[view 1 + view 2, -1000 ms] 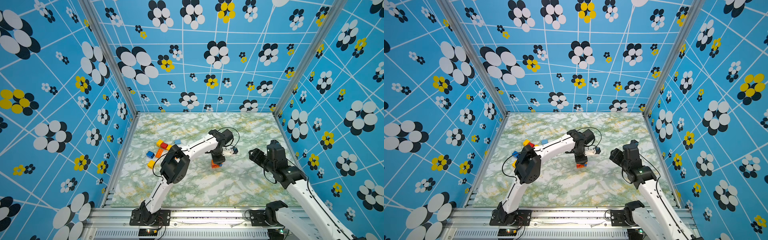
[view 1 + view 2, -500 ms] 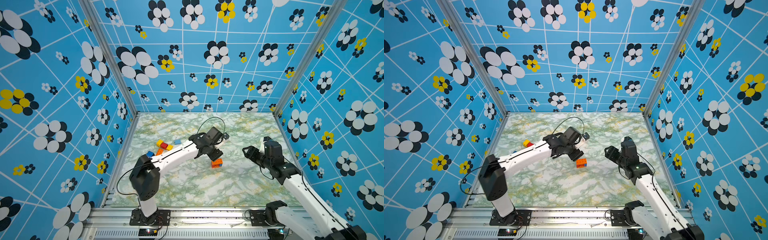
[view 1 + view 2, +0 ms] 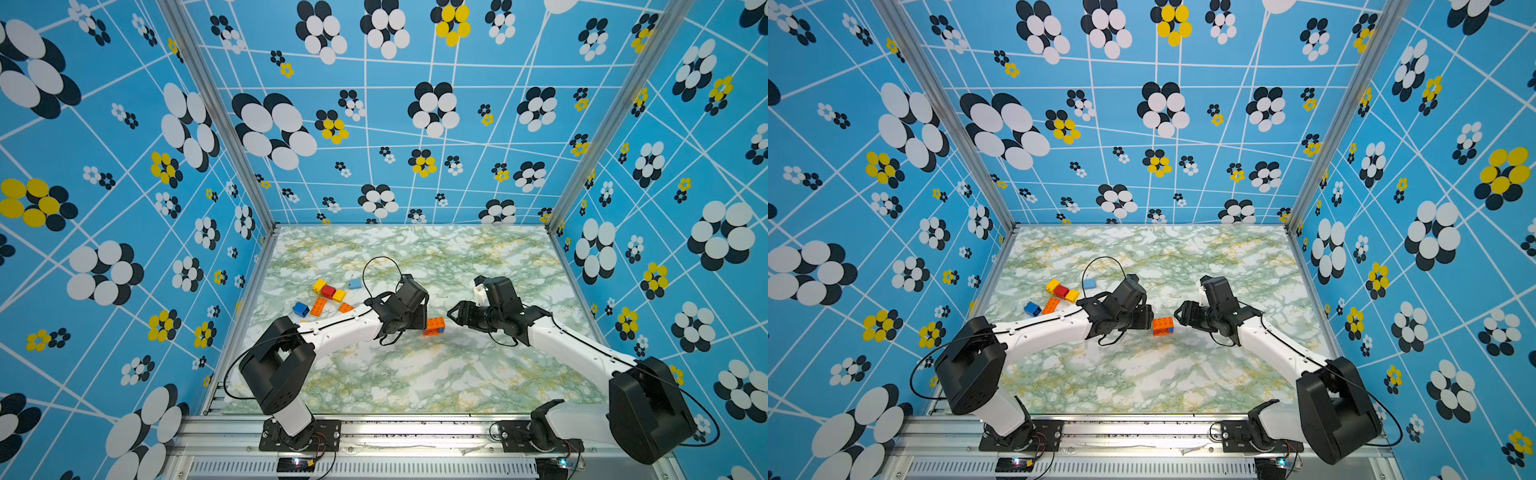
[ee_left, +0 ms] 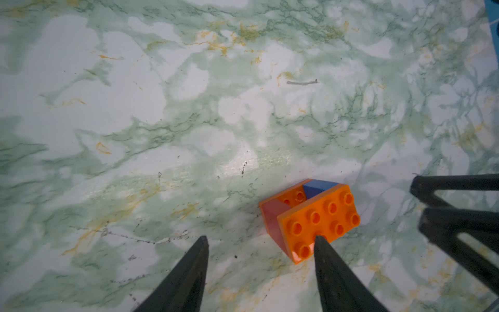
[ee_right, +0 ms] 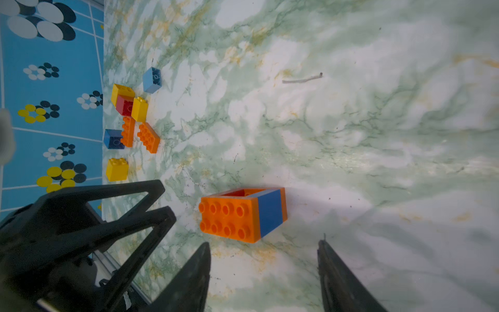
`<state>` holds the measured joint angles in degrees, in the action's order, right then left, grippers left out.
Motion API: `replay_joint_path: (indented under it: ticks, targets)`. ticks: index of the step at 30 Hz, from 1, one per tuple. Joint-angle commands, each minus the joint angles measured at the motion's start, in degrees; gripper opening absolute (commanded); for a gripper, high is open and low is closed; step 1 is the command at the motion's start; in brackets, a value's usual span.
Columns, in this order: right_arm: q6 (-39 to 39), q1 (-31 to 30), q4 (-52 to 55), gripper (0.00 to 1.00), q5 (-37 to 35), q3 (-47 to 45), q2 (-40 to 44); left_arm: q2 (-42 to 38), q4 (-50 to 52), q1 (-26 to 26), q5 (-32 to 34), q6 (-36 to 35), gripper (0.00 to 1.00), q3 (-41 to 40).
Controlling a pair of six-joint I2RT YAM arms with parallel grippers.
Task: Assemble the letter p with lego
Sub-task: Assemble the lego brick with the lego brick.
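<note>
since the earlier frames the right arm has been brought lower and inward and the left raised a little: the left gripper (image 4: 262, 239), which was above the build a second ago, is now beside it, and the right gripper (image 5: 264, 243) has been moved in from the opposite side. between them, near the middle of the table (image 3: 415, 374), the orange build (image 3: 434, 325) is found standing upright, with its studs turned up. in the wrist views it is shown as a hollow box: two orange studded bricks joined by a blue brick (image 5: 270, 213) at one end and a red-looking brick (image 4: 271, 216) at the other. this is judged to be the closed loop of the p, and no stem is seen attached.

both grippers are seen with fingers spread and nothing held. one left fingertip (image 4: 324, 251) is seen at the build's edge, though contact cannot be told.

well apart, near the left wall, the spare bricks lie unused: the yellow and red cluster (image 3: 328, 290), a pale blue brick (image 3: 355, 284), a dark blue brick (image 3: 300, 308), two loose orange bricks (image 3: 319, 306) and a lone yellow brick (image 5: 117, 169). the stem remains to be built and joined.
</note>
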<state>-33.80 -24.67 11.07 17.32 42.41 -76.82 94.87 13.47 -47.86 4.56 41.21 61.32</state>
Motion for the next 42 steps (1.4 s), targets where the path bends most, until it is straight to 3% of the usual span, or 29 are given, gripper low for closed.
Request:
replay_joint_path:
  ticks: [1,23,25,32,42]
  targets:
    - [2.27,-1.11,-1.67,0.6,2.15,2.34,-2.21,2.13,-3.31,0.41,-2.02,3.68,0.62,0.47]
    - [5.6,-4.78,1.71,0.33,-0.02,5.88,-12.36,5.03,-7.23,0.16,-6.33,7.04,0.44,-4.62]
    - [6.02,-4.98,2.48,0.31,-0.76,5.88,-12.74,5.48,-6.99,0.17,-6.3,7.24,0.38,-5.08]
    - [5.89,-6.07,3.74,0.26,-3.61,4.34,-12.76,5.69,-6.4,-0.13,-5.7,7.13,0.3,-6.56]
    - [4.28,-7.4,3.69,0.26,-5.28,3.26,-11.35,5.73,-5.87,-0.77,-4.92,7.05,0.3,-7.28]
